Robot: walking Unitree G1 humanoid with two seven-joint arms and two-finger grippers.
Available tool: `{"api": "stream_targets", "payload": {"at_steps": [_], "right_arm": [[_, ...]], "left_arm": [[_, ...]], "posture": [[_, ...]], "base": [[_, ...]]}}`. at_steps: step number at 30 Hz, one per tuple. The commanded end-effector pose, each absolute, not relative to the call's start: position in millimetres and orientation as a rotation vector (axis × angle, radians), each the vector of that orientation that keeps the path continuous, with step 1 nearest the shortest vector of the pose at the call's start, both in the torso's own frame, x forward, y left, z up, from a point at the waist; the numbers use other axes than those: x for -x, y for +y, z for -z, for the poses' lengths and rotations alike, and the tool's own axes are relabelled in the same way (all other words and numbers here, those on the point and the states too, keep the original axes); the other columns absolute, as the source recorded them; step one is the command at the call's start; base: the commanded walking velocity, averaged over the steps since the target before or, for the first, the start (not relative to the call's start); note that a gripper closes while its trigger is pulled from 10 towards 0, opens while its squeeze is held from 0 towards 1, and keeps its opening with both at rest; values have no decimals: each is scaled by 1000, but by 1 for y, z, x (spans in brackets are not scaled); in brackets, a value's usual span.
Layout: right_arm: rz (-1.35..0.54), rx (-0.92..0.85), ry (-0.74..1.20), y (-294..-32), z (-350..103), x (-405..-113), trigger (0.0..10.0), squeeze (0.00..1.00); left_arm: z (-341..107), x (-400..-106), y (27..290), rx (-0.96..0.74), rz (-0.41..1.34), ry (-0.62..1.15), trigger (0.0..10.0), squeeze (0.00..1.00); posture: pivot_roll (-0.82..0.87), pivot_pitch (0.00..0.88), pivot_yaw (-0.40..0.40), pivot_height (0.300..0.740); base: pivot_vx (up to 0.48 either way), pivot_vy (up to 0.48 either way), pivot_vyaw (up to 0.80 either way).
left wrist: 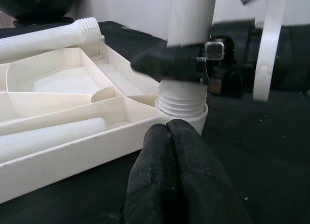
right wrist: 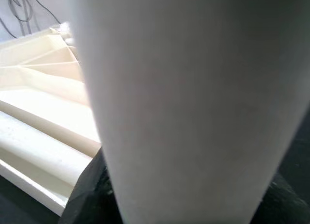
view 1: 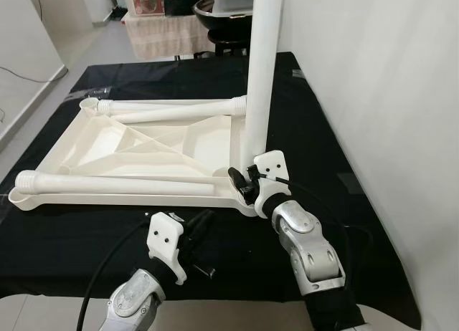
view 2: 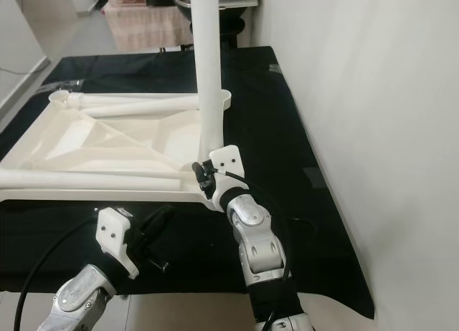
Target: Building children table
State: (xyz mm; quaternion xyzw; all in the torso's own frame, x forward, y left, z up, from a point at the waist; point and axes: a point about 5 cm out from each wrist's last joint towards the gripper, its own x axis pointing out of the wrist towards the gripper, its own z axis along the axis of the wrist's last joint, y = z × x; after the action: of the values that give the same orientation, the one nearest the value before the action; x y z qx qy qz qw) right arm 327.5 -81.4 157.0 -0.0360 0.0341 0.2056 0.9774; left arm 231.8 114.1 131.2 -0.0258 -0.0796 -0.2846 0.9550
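Upright table leg (view 1: 262, 66), long axis vertical, threaded foot seated in near-right corner socket of upturned tabletop (view 1: 107, 141). Right gripper (view 1: 247, 182) clenched around leg's base, clearly the farther arm. Left gripper (left wrist: 172, 173) fingers pressed together, empty, just near-left of socket.

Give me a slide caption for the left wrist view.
Right gripper clamps the upright table leg above its threaded end in the tabletop corner socket; left gripper fingers shut nearby.
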Motion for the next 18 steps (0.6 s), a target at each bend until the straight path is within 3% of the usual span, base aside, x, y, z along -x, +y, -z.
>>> {"api": "stream_targets", "payload": {"at_steps": [1, 3, 6, 7, 9, 10, 14, 15, 16, 17, 18], "right_arm": [[-511, 44, 98, -73, -156, -325, 10000, 1000], [-511, 44, 98, -73, -156, -325, 10000, 1000], [-687, 39, 43, -75, -171, -328, 10000, 1000], [-789, 72, 17, -81, -179, -334, 10000, 463], [-789, 72, 17, -81, -179, -334, 10000, 463], [-855, 112, 2, -88, -185, -339, 10000, 0], [-970, 155, 2, -99, -195, -351, 10000, 0], [-1023, 141, 22, -101, -196, -354, 10000, 0], [-1023, 141, 22, -101, -196, -354, 10000, 0], [-1087, 137, 48, -102, -195, -357, 10000, 0], [-1087, 137, 48, -102, -195, -357, 10000, 0]], "left_arm": [[-129, -231, 116, 48, 571, -146, 10000, 0], [-129, -231, 116, 48, 571, -146, 10000, 0], [-128, -232, 115, 43, 567, -146, 10000, 0], [-128, -231, 115, 36, 556, -143, 10000, 0], [-128, -231, 115, 36, 556, -143, 10000, 0], [-128, -231, 115, 33, 544, -138, 10000, 0], [-127, -230, 118, 42, 505, -125, 10000, 0], [-126, -231, 119, 45, 496, -123, 5020, 0], [-126, -231, 119, 45, 496, -123, 5020, 0], [-126, -231, 119, 44, 491, -124, 0, 0], [-126, -231, 119, 44, 491, -124, 0, 0]], "posture": [[4, 144, 35, 740], [4, 144, 35, 740], [12, 135, 31, 740], [14, 134, 30, 740], [14, 134, 30, 740], [18, 132, 29, 740], [26, 125, 30, 740], [30, 122, 32, 740], [30, 122, 32, 740], [34, 119, 33, 740], [34, 119, 33, 740]], "base": [[0, 0, 0], [0, 0, 0], [0, 0, 0], [0, 0, 0], [0, 0, 0], [0, 0, 0], [0, 0, 0], [0, 0, 0], [0, 0, 0], [0, 0, 0], [0, 0, 0]]}}
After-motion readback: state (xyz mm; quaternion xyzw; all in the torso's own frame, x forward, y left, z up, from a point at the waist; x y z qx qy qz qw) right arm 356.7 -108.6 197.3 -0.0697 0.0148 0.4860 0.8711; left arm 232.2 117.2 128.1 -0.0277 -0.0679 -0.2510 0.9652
